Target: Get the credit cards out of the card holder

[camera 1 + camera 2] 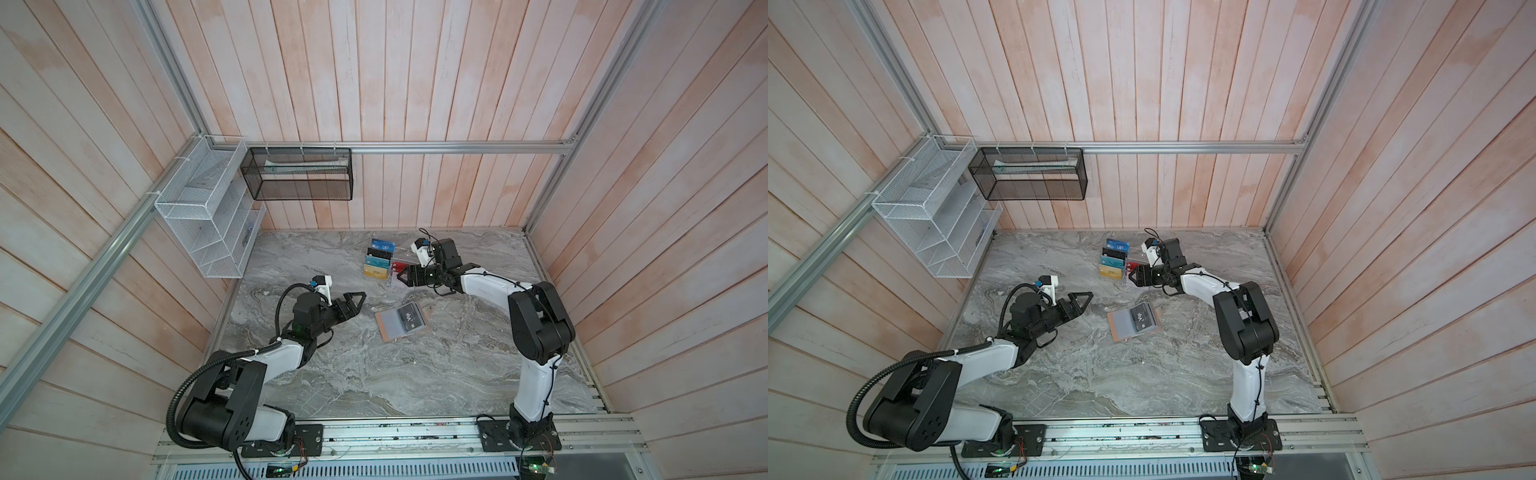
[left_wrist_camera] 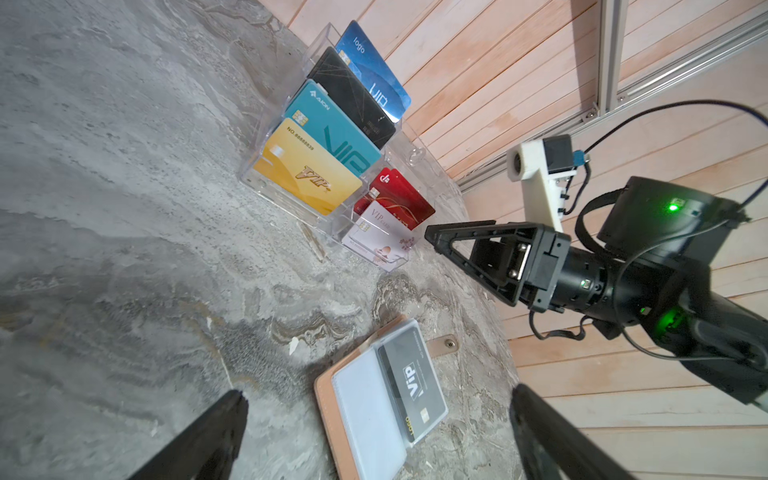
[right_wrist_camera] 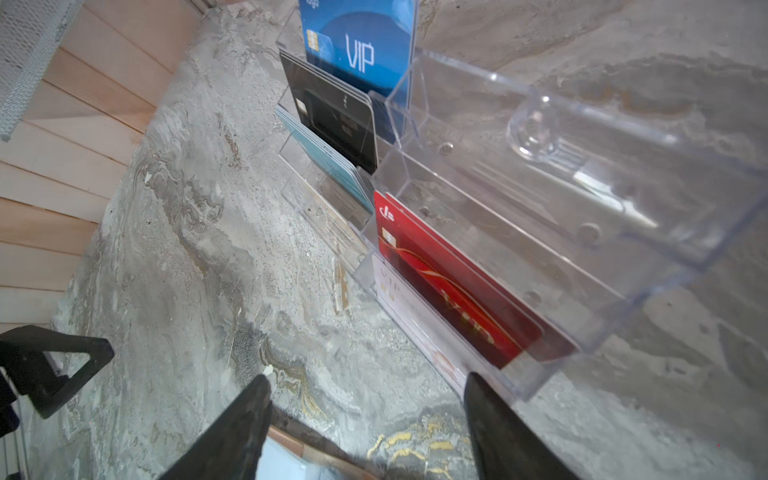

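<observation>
The front half of the table (image 1: 374, 374) lies bare, open to reach from either side. The card holder (image 1: 390, 326) lies flat and open near the middle, free from above, with clear table all round. Close behind it, the clear stand (image 1: 400, 252) blocks the back. The right claw (image 1: 401, 277) hangs at the stand's front edge, and the left claw (image 1: 360, 302), spread wide, sits left of the card holder.

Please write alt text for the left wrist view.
An open tan card holder lies on a marble table, a black VIP card in its clear sleeve. Beyond it, the right gripper hangs beside a clear stand of cards.
</observation>
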